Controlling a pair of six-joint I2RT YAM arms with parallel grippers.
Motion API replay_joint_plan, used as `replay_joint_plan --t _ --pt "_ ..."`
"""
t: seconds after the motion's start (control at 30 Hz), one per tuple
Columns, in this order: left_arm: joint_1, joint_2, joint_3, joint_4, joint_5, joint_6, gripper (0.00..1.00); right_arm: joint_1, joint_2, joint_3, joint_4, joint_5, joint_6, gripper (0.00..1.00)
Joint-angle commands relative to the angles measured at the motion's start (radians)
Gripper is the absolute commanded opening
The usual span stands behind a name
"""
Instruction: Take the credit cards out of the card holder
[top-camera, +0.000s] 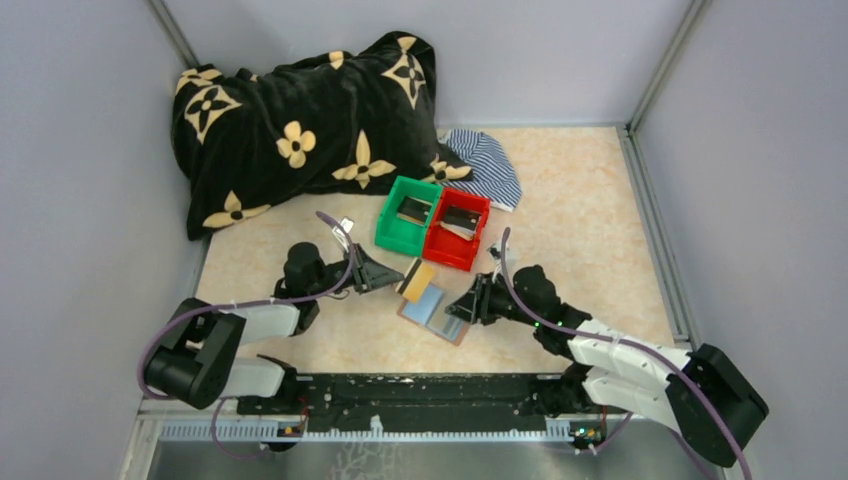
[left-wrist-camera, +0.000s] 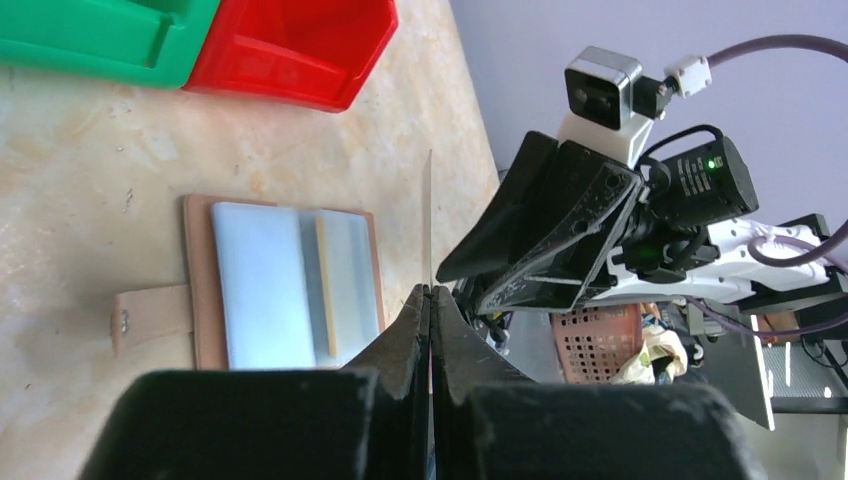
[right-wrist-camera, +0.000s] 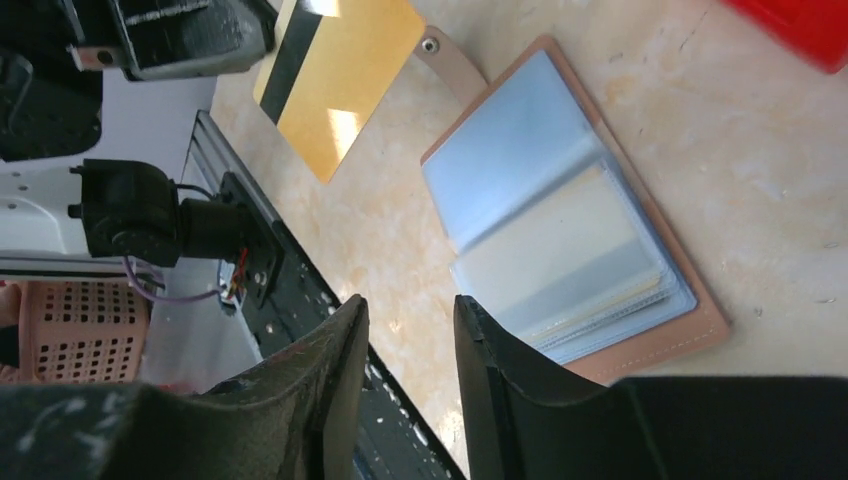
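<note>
Gold credit card (top-camera: 417, 280) pinched in left claw (top-camera: 393, 277), clear of card holder (top-camera: 432, 308); green bin (top-camera: 388, 222) just beyond it. Right claw (top-camera: 466, 303) spread beside holder.

A robot lab test cell: plain grey walls (top-camera: 80, 150) and metal corner posts (top-camera: 660, 62) box in a marble-look table (top-camera: 590, 220), with a black mounting rail (top-camera: 420, 395) along the bottom of the frame and purple cables (top-camera: 240, 303) trailing.
</note>
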Motion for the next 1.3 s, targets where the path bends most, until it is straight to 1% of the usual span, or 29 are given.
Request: replay_joint_plan --t 0.0,0.07,0.2,0.37,0.43,0.67,0.83,1.0,1.27 --pt "0.006 0.0 -0.042 0.222 0.031 -0.098 0.0 -0.035 0.0 0.075 0.082 -0.046 -0.003 0.4" --pt "0.006 0.014 -0.054 0.3 0.035 -0.141 0.0 -0.036 0.024 0.081 0.148 -0.063 0.011 0.41" --pt "0.007 0.03 -0.068 0.406 0.037 -0.18 0.0 -0.036 0.076 0.075 0.307 -0.083 0.059 0.41" --pt "0.005 0.037 -0.077 0.464 0.035 -0.208 0.0 -0.036 0.163 0.095 0.422 -0.09 0.067 0.41" --pt "0.006 0.043 -0.08 0.476 0.037 -0.218 0.0 -0.036 0.183 0.106 0.444 -0.092 0.069 0.41" --pt "0.006 0.049 -0.097 0.487 0.03 -0.216 0.0 -0.036 0.203 0.16 0.444 -0.113 0.056 0.43" --pt "0.005 0.065 -0.099 0.523 0.034 -0.232 0.0 -0.037 0.232 0.19 0.415 -0.116 0.033 0.43" --pt "0.005 0.057 -0.102 0.525 0.033 -0.239 0.0 -0.036 0.255 0.185 0.45 -0.128 0.048 0.43" --pt "0.005 0.067 -0.098 0.531 0.036 -0.237 0.0 -0.036 0.226 0.172 0.416 -0.121 0.035 0.43"
